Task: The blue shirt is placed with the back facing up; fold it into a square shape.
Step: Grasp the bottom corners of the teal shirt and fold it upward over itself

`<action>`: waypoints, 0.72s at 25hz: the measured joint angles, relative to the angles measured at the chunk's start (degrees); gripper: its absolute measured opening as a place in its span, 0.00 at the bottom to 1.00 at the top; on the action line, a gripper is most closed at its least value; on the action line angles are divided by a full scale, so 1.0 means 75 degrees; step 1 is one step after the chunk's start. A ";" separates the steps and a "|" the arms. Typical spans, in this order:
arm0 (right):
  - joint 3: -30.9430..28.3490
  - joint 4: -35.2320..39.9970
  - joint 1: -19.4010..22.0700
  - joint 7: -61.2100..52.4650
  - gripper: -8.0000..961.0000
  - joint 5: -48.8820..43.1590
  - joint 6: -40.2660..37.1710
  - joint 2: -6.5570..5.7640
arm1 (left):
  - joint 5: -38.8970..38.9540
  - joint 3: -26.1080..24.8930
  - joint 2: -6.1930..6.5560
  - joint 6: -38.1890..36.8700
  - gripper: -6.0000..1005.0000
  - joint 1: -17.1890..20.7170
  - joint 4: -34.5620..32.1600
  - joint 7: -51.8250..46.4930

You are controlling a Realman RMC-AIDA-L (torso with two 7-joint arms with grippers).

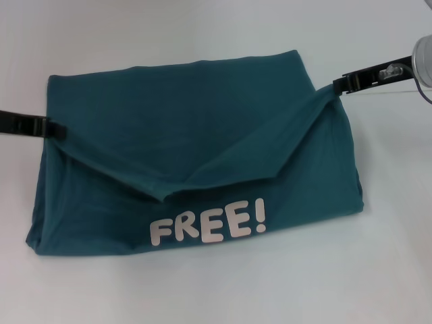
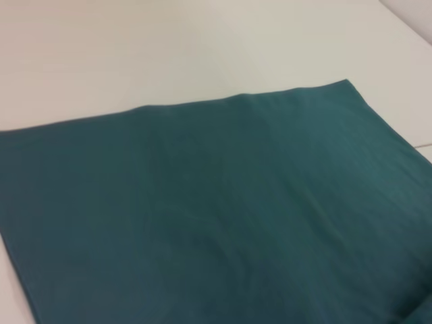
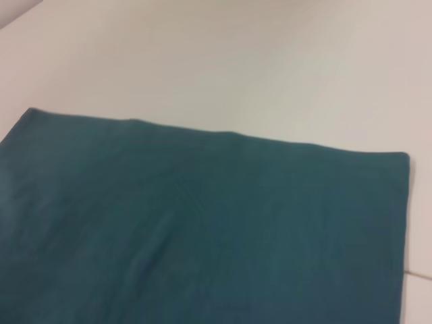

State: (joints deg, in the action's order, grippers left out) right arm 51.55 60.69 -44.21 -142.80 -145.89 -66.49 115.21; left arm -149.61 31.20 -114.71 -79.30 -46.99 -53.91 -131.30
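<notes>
The blue shirt [image 1: 202, 135] lies partly folded on the white table [image 1: 202, 34]. A doubled-over layer is held up at its two side corners and sags to a point in the middle. White "FREE!" lettering [image 1: 208, 224] shows on the near part. My left gripper [image 1: 61, 129] is shut on the cloth at the shirt's left edge. My right gripper [image 1: 337, 86] is shut on a raised corner at the right edge. Both wrist views show only plain teal cloth, the blue shirt [image 2: 202, 216] [image 3: 202, 229], flat on the table, with no fingers in them.
White tabletop [image 1: 216, 290] surrounds the shirt on all sides. A thin seam line in the table [image 3: 418, 273] runs beside the shirt's edge. Part of my right arm's grey wrist [image 1: 422, 57] shows at the upper right.
</notes>
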 joint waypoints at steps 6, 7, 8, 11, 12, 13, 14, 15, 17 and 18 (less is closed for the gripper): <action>-0.0022 -0.0106 -0.0020 -0.0007 0.02 -0.0001 0.0497 0.0082 | 0.0056 0.0047 -0.0056 0.0281 0.07 -0.0135 0.0074 0.0076; -0.0026 -0.0115 -0.0019 -0.0032 0.02 -0.0001 0.0565 0.0091 | 0.0084 0.0075 -0.0057 0.0334 0.07 -0.0154 0.0095 0.0103; -0.0025 -0.0120 -0.0013 -0.0065 0.02 -0.0001 0.0628 0.0097 | 0.0135 0.0134 -0.0057 0.0411 0.07 -0.0161 0.0102 0.0123; -0.0018 -0.0131 0.0048 -0.0197 0.02 0.0000 0.0886 0.0105 | 0.0294 0.0339 -0.0063 0.0668 0.07 -0.0161 0.0127 0.0134; -0.0030 -0.0137 0.0066 -0.0218 0.02 0.0003 0.0972 0.0112 | 0.0331 0.0390 -0.0066 0.0746 0.07 -0.0159 0.0141 0.0137; -0.0044 -0.0143 0.0075 -0.0227 0.02 0.0008 0.1032 0.0122 | 0.0369 0.0445 -0.0069 0.0831 0.07 -0.0157 0.0166 0.0141; -0.0049 -0.0153 0.0081 -0.0227 0.02 0.0008 0.1087 0.0136 | 0.0408 0.0505 -0.0073 0.0950 0.07 -0.0155 0.0211 0.0159; -0.0050 -0.0176 0.0083 -0.0227 0.02 0.0009 0.1144 0.0148 | 0.0423 0.0543 -0.0081 0.1112 0.07 -0.0158 0.0272 0.0189; -0.0051 -0.0229 0.0084 -0.0227 0.02 0.0005 0.1240 0.0160 | 0.0427 0.0552 -0.0089 0.1193 0.07 -0.0162 0.0301 0.0205; -0.0052 -0.0254 0.0084 -0.0227 0.02 0.0003 0.1283 0.0161 | 0.0428 0.0555 -0.0095 0.1280 0.07 -0.0170 0.0317 0.0217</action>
State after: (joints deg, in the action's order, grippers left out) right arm 51.16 58.79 -43.58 -144.50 -145.87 -56.87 116.42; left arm -146.40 35.36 -115.43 -69.70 -48.26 -51.53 -129.68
